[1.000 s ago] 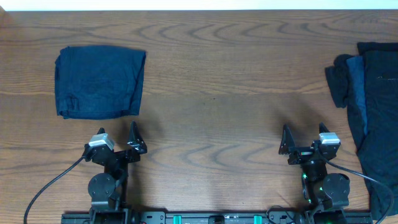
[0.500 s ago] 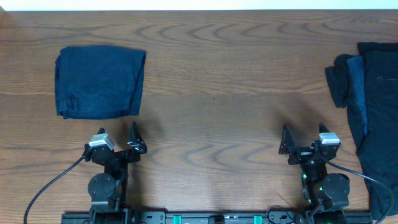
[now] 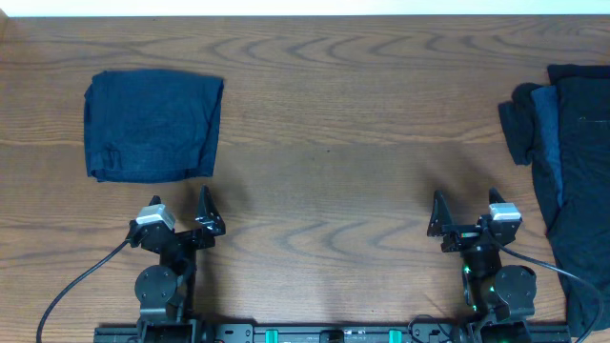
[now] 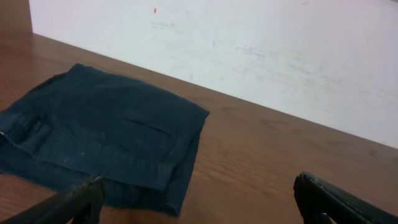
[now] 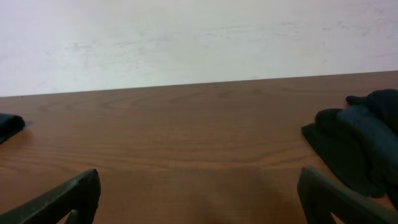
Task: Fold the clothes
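The work surface is a brown wood-grain table (image 3: 324, 143) backed by a white wall (image 4: 249, 50). The left gripper (image 3: 179, 208) sits at the near edge with its jaws apart, holding nothing. The right gripper (image 3: 465, 208) mirrors it, jaws likewise apart and empty. Just beyond the left gripper lies a folded garment (image 3: 152, 124), a squared navy rectangle, apparently set aside as finished. The unfolded heap (image 3: 562, 162) lies along the right edge, near the right arm, and is probably the supply for the next pick.
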